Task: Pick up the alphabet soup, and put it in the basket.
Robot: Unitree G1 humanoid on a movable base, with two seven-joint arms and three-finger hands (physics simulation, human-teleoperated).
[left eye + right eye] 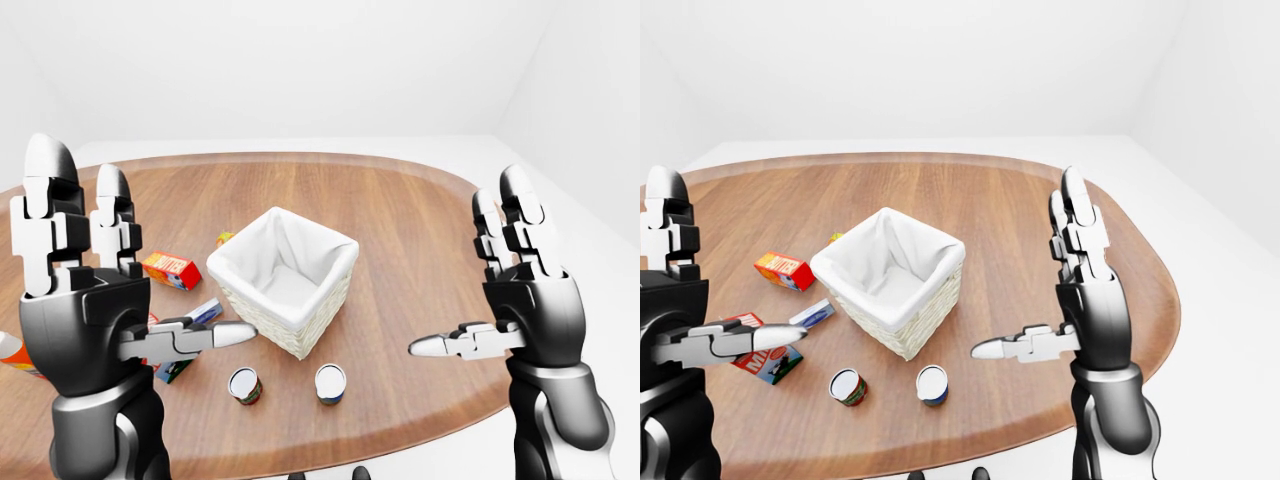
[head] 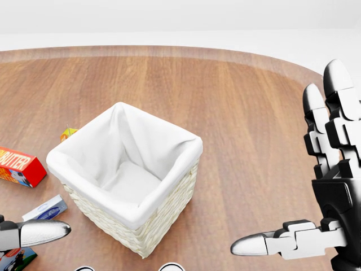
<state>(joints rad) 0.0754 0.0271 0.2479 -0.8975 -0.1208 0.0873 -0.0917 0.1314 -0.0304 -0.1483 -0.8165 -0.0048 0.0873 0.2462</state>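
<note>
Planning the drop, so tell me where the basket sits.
In the left-eye view the basket stands mid-table, above the two cans, between both raised hands.

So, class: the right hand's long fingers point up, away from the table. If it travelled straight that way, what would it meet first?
Probably nothing: the right hand is raised with fingers upward, only white wall beyond; depth is uncertain.

Table (image 1: 400,230): reddish-brown wood grain. Basket (image 1: 300,325): cream woven wicker, white cloth lining. Left can (image 1: 244,385): red-green label, white top. Right can (image 1: 330,383): blue label, white top. Box (image 1: 172,269): orange-red. Hands (image 1: 95,310) (image 1: 520,300): black, silver-white fingers.
</note>
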